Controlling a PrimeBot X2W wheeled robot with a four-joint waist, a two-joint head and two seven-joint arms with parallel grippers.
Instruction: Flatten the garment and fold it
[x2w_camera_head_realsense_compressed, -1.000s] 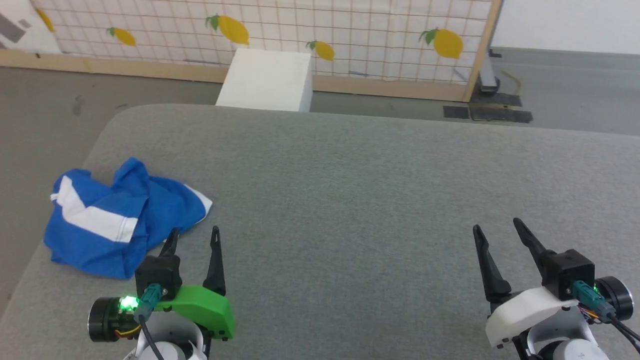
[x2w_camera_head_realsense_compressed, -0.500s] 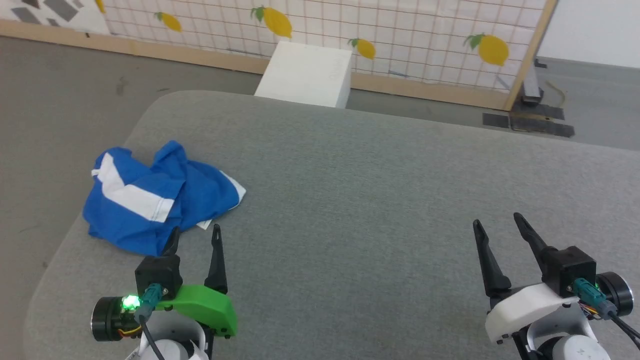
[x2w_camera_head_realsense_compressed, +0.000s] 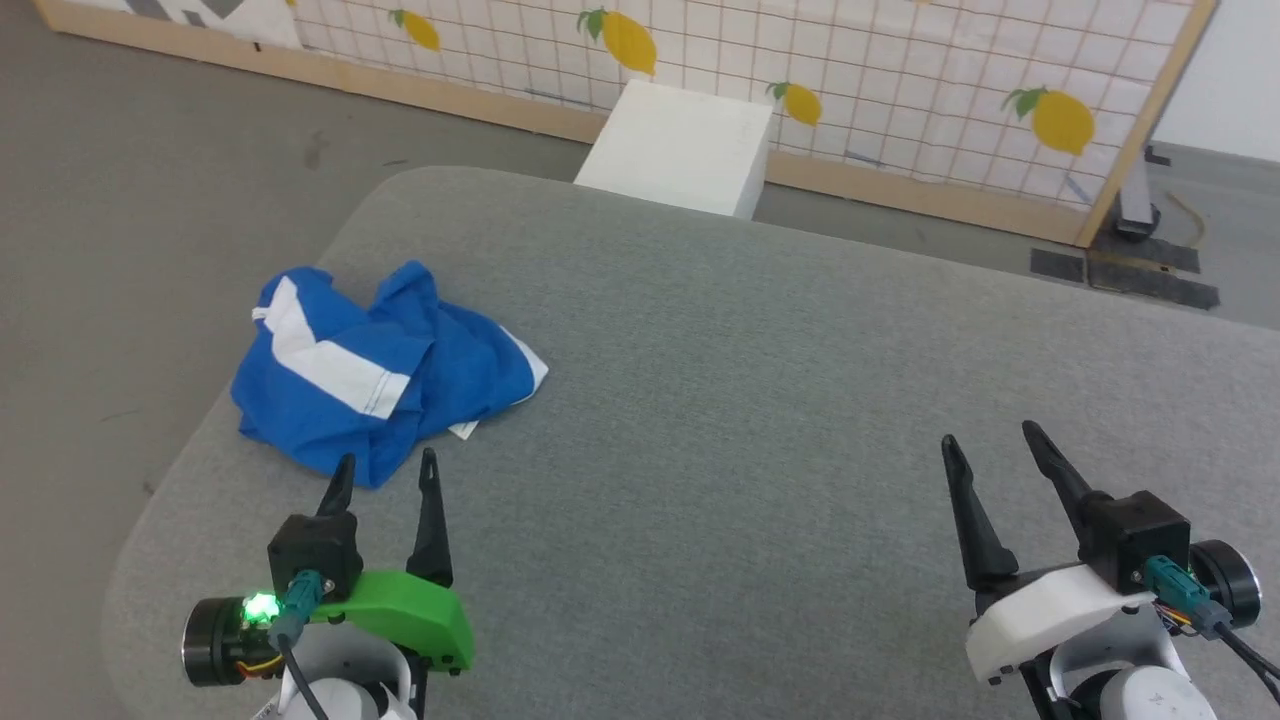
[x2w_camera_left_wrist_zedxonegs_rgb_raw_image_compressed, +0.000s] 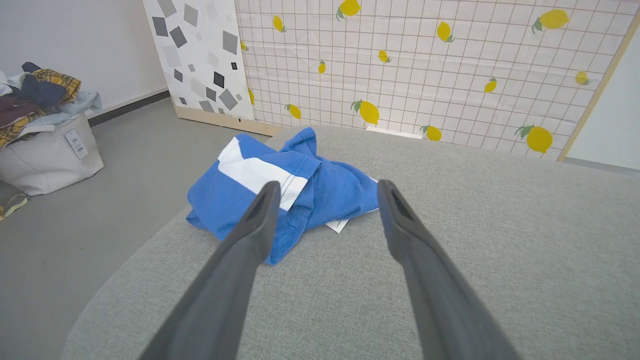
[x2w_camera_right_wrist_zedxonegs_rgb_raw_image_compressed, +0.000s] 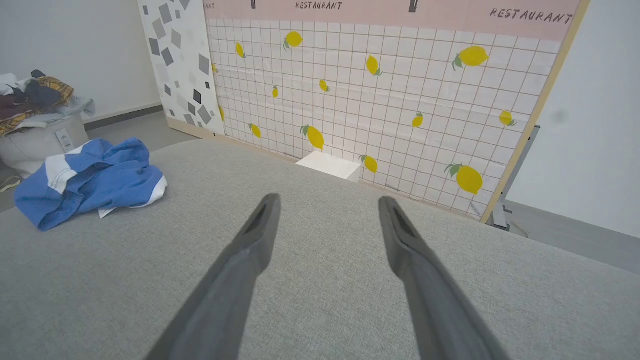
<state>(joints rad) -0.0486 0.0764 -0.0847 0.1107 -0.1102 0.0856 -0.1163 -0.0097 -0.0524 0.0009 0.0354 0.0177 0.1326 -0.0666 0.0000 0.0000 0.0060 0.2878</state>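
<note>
The garment (x2w_camera_head_realsense_compressed: 380, 365) lies crumpled at the left edge of the grey surface (x2w_camera_head_realsense_compressed: 760, 400), just ahead of the left end effector (x2w_camera_head_realsense_compressed: 387, 458), long axis seemingly crosswise. Both are spread open and empty, the right end effector (x2w_camera_head_realsense_compressed: 989, 434) well apart

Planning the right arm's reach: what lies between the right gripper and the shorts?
Bare grey surface runs from the right gripper to the shorts, as the right wrist view shows; the head view agrees.
</note>
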